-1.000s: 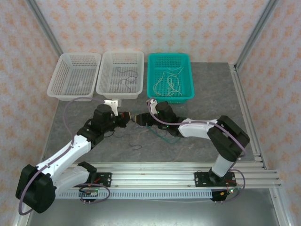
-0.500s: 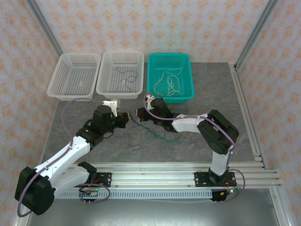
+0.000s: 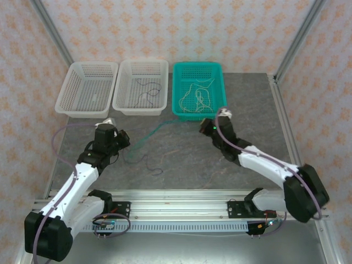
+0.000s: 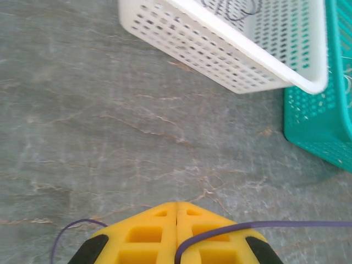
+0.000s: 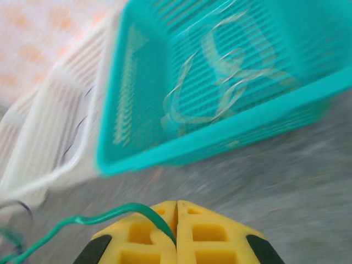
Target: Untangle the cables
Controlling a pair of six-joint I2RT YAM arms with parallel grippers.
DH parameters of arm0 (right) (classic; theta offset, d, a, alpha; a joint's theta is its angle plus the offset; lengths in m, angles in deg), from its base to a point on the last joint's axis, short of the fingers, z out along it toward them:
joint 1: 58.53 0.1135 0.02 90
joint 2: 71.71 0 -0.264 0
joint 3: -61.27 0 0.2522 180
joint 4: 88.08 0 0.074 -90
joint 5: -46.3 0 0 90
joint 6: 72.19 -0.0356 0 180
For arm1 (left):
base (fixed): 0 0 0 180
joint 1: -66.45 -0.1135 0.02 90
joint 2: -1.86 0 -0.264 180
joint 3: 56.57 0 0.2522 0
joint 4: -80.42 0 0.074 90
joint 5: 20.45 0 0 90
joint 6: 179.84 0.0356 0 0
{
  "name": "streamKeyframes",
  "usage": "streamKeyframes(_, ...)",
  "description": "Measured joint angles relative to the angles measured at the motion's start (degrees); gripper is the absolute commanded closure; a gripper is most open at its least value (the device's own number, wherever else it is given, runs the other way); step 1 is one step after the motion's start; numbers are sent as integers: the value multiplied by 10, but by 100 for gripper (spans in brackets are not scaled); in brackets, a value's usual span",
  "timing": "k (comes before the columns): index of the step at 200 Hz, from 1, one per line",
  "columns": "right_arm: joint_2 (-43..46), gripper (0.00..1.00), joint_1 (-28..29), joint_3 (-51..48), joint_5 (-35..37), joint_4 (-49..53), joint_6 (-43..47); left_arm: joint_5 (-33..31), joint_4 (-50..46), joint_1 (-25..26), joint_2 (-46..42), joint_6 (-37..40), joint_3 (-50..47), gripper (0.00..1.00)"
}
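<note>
My right wrist feed is smeared, and the teal basket runs off its top and right. The green cable vanishes inside my right gripper. The purple cable disappears into my left gripper and leaves that picture's right edge.

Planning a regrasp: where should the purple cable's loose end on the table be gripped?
Probably pinch the purple cable at its curled tail, coming straight down with jaws across the strand: it lies flat on bare table, apart from the green cable.

Veined grey table, peach floral wall, teal basket, white baskets, green cable, purple cable.
</note>
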Motion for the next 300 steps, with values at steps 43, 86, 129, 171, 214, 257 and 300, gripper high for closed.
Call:
streamKeyframes(43, 103, 100, -136, -20, 96, 124, -34, -19, -32, -26, 0, -18, 0, 100)
streamKeyframes(86, 184, 100, -278, -17, 131, 217, -66, -40, -62, -43, 0, -26, 1, 100)
streamKeyframes(129, 236, 100, -348, 15, 104, 254, -75, -9, -85, -73, -8, -26, 14, 100)
streamKeyframes(171, 216, 100, -347, 27, 6, 255, -72, 89, -89, -30, 0, -17, 142, 100)
streamKeyframes(214, 196, 100, -323, 27, -5, 273, -47, 108, -97, 74, 97, 12, 442, 100)
streamKeyframes(257, 189, 100, -330, 17, 31, 289, -47, 75, -103, 78, 223, 53, 680, 100)
streamKeyframes(300, 153, 100, -331, 8, 64, 289, -51, 53, -109, 78, 356, 100, 888, 100)
